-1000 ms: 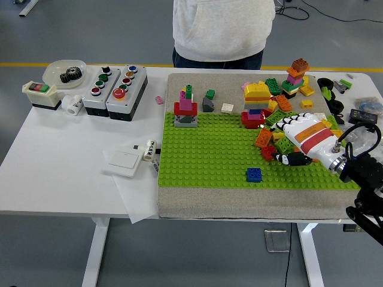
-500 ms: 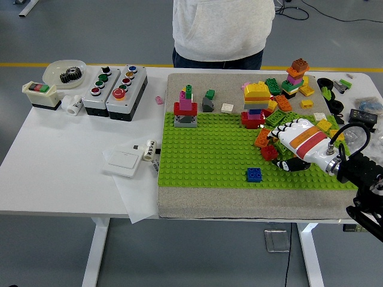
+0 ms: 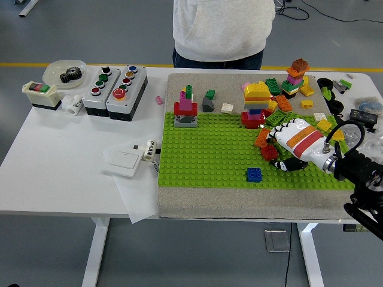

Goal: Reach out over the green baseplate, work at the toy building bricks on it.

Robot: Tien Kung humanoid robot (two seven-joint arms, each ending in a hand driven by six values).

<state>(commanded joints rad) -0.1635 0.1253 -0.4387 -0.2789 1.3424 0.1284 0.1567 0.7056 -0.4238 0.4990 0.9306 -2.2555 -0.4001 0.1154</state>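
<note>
Reaching lower over the green baseplate than it had a second earlier, the robot's right hand was at the edge of a loose heap of toy bricks. Its fingers were bent downward among the pieces, the thumb tucked beneath; whether they had closed on any brick could not be told from above.

One red brick lay touching the fingertips on their left, an orange brick just beyond it, while a lone blue brick sat apart, ahead of and below the thumb. That red piece appeared the likeliest next target, and only the right hand was within reach; the left arm was out of view.

Two small built towers stood on the plate: one red-and-pink tower far to the fingers' left, one yellow-and-red stack just beyond them. A person stood at the table's far side, hands unseen.
</note>
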